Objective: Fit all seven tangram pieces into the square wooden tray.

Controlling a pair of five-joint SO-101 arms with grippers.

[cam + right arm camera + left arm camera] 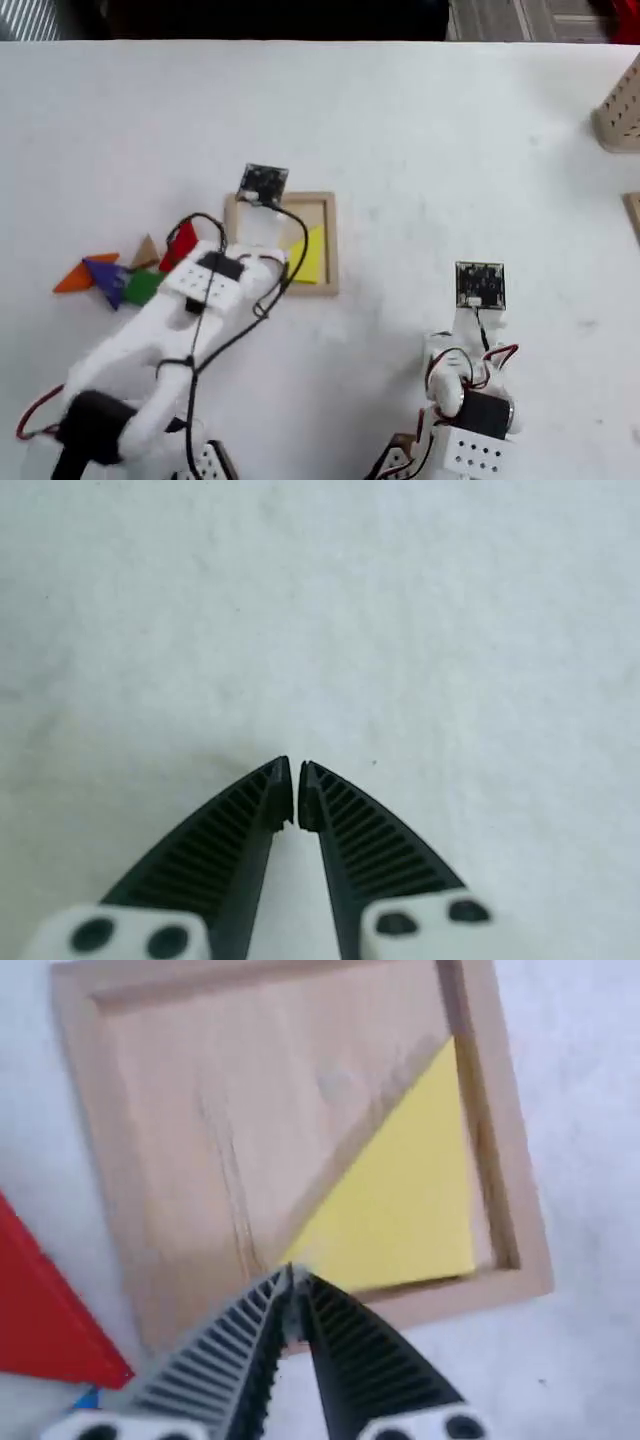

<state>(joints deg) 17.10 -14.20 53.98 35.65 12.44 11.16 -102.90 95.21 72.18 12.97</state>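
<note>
Hovering at tray (pixel 495 1110) rim, left gripper (pixel 295 1285) pinched closed, seemingly empty, beside yellow triangle (pixel 405 1200) in tray's corner. Risks knocking it askew if dragged. Also closed, over table (pixel 400 600): right gripper (pixel 296 795).

The tray (pixel 495 1160) is pale bare wood, matt, with its grain showing, while the yellow piece (pixel 400 1200) and the red piece (pixel 40 1310) carry a smooth, even, matt coat. Both the left gripper (pixel 295 1278) and the right gripper (pixel 296 772) are black matt plastic with fine moulded ribs on smooth white plastic mounts, and the bench (pixel 400 600) is white, matt and faintly grainy
</note>
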